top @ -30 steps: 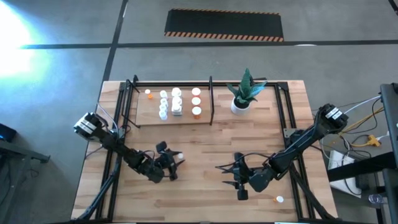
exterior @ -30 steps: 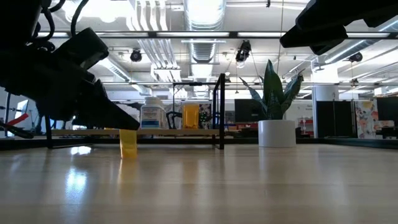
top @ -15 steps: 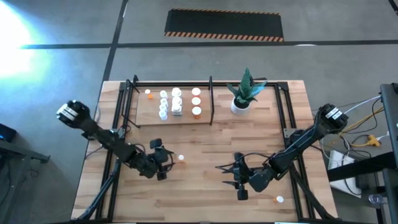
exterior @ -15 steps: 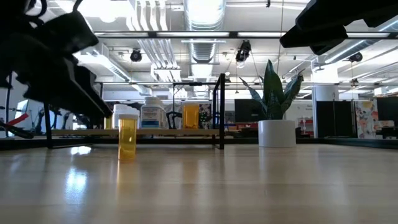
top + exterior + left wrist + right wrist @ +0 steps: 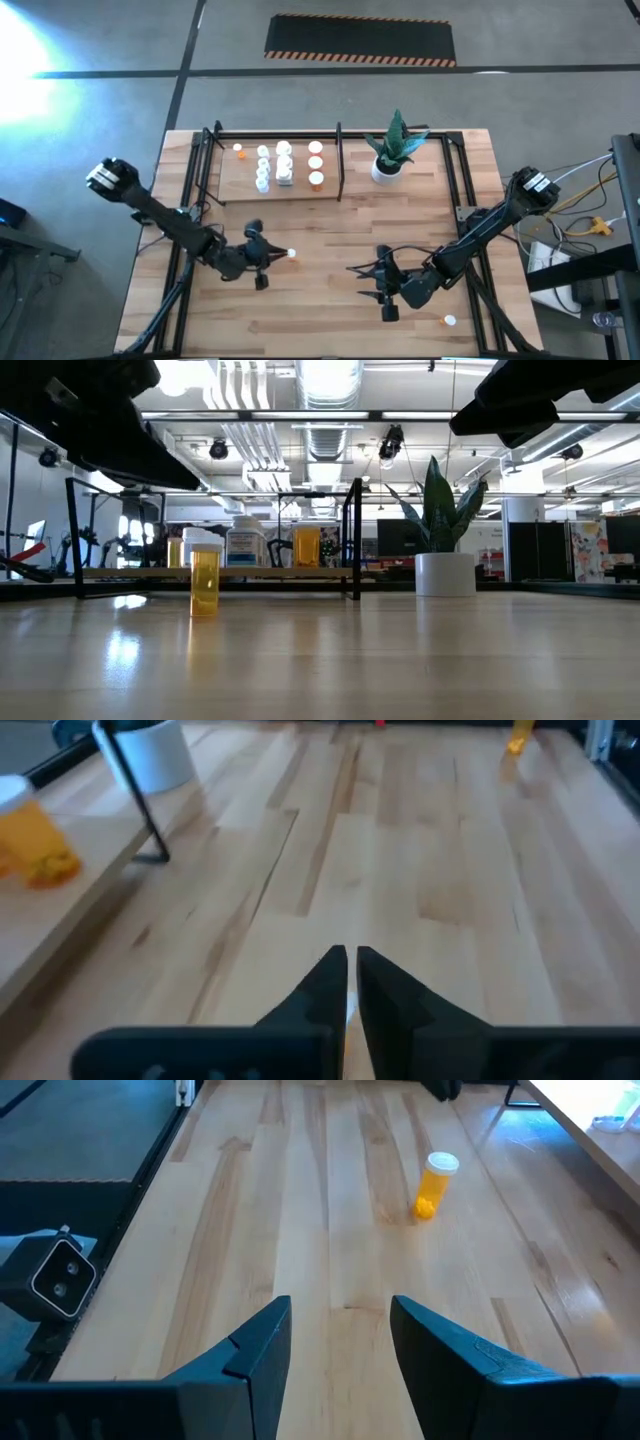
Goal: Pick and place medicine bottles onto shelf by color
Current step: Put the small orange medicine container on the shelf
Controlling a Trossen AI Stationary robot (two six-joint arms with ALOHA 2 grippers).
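Note:
An orange medicine bottle with a white cap [image 5: 291, 254] [image 5: 205, 580] [image 5: 435, 1183] stands upright on its base on the tabletop, left of centre. My left gripper [image 5: 274, 258] [image 5: 350, 968] is shut and hangs just left of the bottle and above it, touching nothing. My right gripper [image 5: 370, 290] [image 5: 340, 1320] waits open over the near right of the table, pointing at that bottle. The shelf [image 5: 238, 186] at the far left carries several white bottles [image 5: 273, 165] and orange ones [image 5: 315, 163].
A white pot with a green plant [image 5: 390, 152] stands on the table at the far edge, right of the shelf's divider bar [image 5: 339, 160]. Another small bottle [image 5: 450, 321] sits near the front right corner. Bare wood lies between the two grippers.
My left gripper has let go of the orange bottle, which stays standing on the table. The gripper has risen and drawn back a little toward the table's left edge, and its fingers have then come together.

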